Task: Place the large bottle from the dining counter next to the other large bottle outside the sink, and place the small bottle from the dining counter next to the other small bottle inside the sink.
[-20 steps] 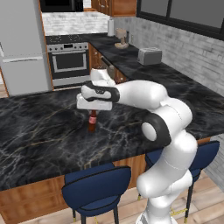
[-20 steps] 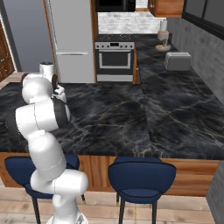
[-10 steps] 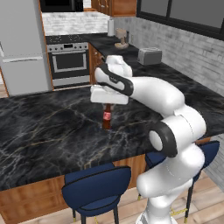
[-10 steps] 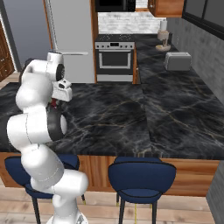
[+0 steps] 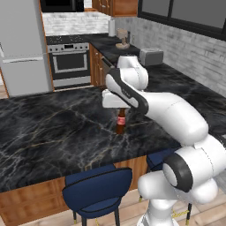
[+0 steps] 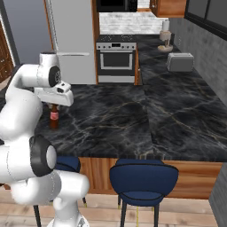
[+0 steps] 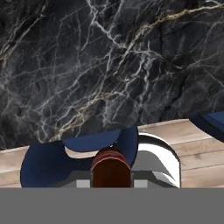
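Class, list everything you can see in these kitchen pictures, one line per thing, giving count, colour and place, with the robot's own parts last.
small bottle: one, dark brown with a red label, upright, under the hand above the dining counter.
dining counter: one, black marble with a wood front, across the foreground.
stools: at least two, dark blue, tucked along the counter's near edge.
toaster: one, grey, on the back counter.
oven: one, steel, against the far wall.
fridge: one, grey, beside the oven.
stand mixer: one, beige, far end of the back counter.
arm: one, white with dark joints, reaching over the counter.
hand: one, white, closed around the small bottle's neck.
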